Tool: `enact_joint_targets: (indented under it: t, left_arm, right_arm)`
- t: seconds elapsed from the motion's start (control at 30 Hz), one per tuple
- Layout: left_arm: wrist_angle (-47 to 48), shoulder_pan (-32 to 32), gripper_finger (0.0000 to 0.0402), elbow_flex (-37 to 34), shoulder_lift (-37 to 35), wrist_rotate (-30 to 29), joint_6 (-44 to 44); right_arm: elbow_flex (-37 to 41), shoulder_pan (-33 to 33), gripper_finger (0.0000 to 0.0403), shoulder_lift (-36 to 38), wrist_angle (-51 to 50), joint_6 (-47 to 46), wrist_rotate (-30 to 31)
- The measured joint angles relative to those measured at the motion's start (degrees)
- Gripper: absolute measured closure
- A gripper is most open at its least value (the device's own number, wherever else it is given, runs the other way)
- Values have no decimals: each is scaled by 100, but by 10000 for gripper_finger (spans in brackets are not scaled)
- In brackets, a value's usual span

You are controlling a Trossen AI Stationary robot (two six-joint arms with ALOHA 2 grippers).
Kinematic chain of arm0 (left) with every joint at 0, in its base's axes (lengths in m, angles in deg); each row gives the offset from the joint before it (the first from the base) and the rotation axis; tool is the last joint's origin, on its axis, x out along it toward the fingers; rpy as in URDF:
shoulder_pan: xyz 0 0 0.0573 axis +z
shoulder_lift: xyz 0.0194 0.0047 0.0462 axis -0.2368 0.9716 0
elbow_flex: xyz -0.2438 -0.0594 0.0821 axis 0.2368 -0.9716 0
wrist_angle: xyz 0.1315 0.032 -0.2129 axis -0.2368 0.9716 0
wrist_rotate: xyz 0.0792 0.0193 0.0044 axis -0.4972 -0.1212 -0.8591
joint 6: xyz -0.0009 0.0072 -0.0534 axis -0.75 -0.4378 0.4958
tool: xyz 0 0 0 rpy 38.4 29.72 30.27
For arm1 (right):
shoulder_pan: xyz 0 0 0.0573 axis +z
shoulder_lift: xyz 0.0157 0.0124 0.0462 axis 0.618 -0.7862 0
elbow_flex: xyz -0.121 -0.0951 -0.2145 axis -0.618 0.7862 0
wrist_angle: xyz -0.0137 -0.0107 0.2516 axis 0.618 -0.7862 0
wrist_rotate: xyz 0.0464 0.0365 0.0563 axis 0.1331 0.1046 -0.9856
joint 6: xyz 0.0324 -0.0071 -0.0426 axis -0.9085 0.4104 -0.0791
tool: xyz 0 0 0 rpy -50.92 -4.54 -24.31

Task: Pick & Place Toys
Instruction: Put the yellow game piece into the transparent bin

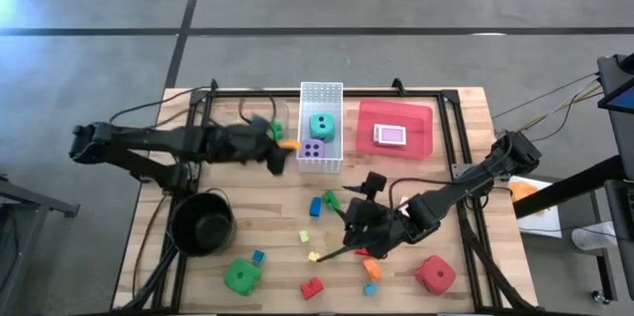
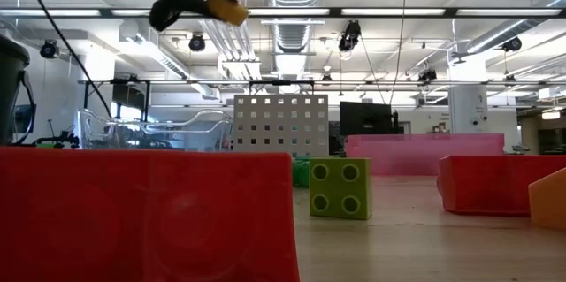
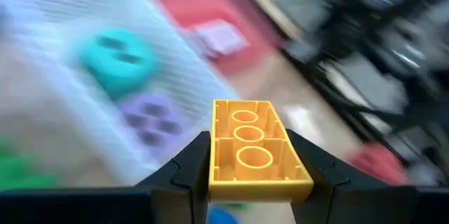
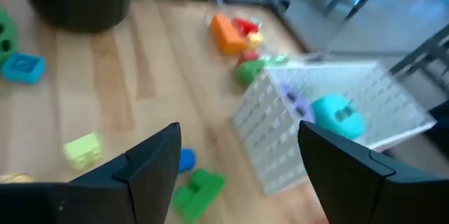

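My left gripper (image 1: 278, 154) hangs above the table beside the near left side of the white basket (image 1: 321, 108), shut on a yellow-orange brick (image 3: 247, 152); the low view shows that brick (image 2: 226, 8) high up. A teal die (image 1: 321, 125) and a purple die (image 1: 312, 150) lie in the basket. My right gripper (image 4: 238, 161) stands open with nothing between its fingers, above the loose bricks at mid-table (image 1: 355, 215). Below it lie a green brick (image 4: 200, 185), a blue brick (image 4: 186, 159) and a yellow-green brick (image 4: 83, 148). My left gripper pinches the yellow-orange brick between its two fingers, one on each long side (image 3: 212, 175), at the end nearest the wrist. The brick points on ahead of the fingers with its hollow underside (image 3: 251, 155) toward the camera. It is lifted clear of the table.
A red tray (image 1: 421, 118) with a card pack (image 1: 390, 136) stands right of the basket. A black pot (image 1: 201, 222) sits near left. A green die (image 1: 242, 276), a red die (image 1: 434, 274), a red brick (image 1: 311, 288) and an orange brick (image 1: 371, 268) lie along the near edge.
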Motion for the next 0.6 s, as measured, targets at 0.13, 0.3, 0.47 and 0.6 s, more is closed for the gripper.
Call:
enact_joint_targets:
  t: [0.13, 0.3, 0.47, 0.6]
  left_arm:
    - [759, 899, 265, 0, -178, 149, 86]
    - [1180, 1927, 265, -2, 42, 618, -268]
    - [1678, 2853, 265, 0, 433, 673, -646]
    - [2141, 3254, 265, -2, 828, 672, -649]
  right_arm:
    - [10, 217, 122, -125, -202, -589, -229]
    - [10, 579, 122, -332, -432, -1444, -403]
    - [12, 890, 122, -520, -513, -2009, -414]
    - [15, 941, 122, -586, -593, -2140, -414]
